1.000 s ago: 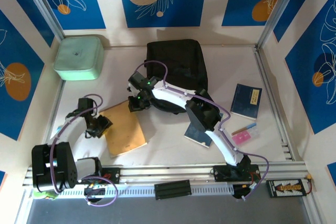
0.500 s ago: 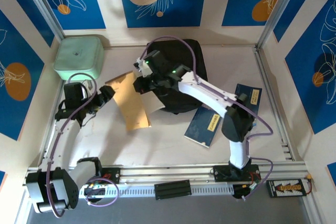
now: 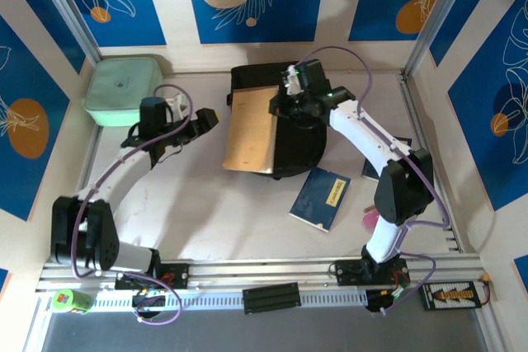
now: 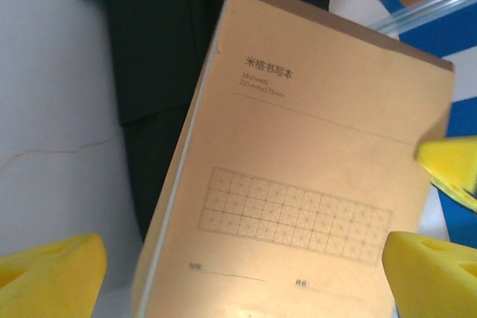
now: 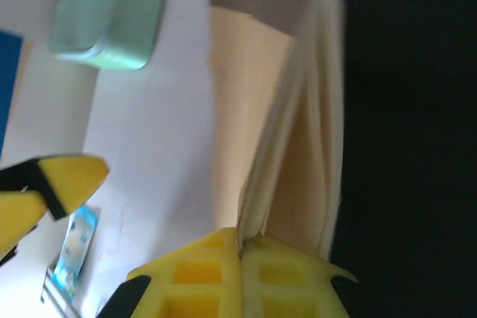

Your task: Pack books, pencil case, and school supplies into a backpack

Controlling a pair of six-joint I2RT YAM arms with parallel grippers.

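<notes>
While a notebook overlaps the backpack, a blue book lies nearby.

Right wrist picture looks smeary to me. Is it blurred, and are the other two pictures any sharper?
Right wrist view: yes, the tan notebook and the mint box are soft, the backpack a featureless black. Left wrist view: sharper, the notebook's printed grid reads clearly. Top view: evenly lit and crisp.

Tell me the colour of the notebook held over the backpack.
Tan notebook, printed grid; clearest in left wrist view.
</notes>
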